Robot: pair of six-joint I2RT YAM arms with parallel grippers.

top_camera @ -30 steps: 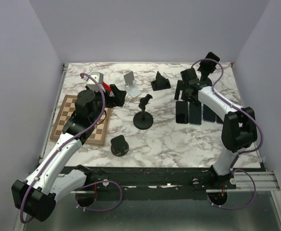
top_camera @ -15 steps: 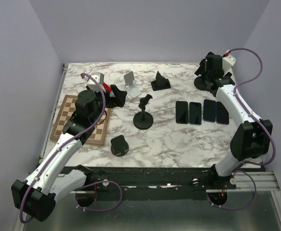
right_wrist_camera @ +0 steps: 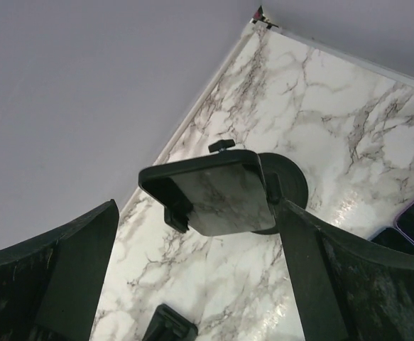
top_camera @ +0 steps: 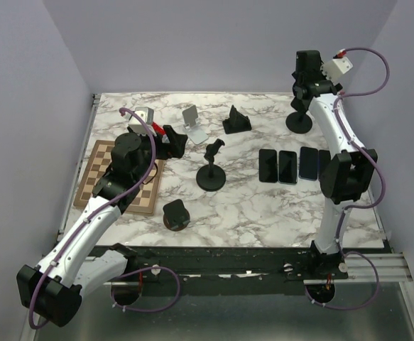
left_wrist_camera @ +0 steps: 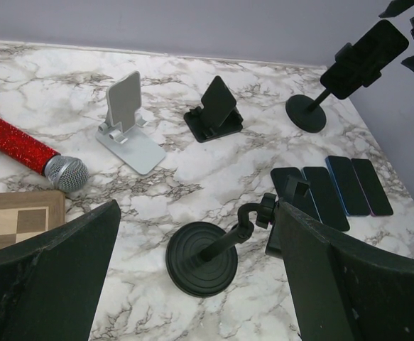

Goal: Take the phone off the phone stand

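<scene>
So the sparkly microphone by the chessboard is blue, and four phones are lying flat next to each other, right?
Not quite. The sparkly microphone is red, not blue; the left wrist view shows it clearly. The four phones do lie flat next to each other.

Stock I can see on the white marble tabletop [top_camera: 256,206], each item placed from the black round-based gooseneck stand [top_camera: 211,176] at centre:
- wooden chessboard [top_camera: 91,170], to its left
- red glitter microphone with silver mesh head [left_wrist_camera: 22,145], far-left
- silver folding stand [top_camera: 193,122] and black wedge stand [top_camera: 236,121], behind
- four dark flat phones [top_camera: 287,167] in a row, right
- squat black round stand [top_camera: 175,214], near-left
</scene>
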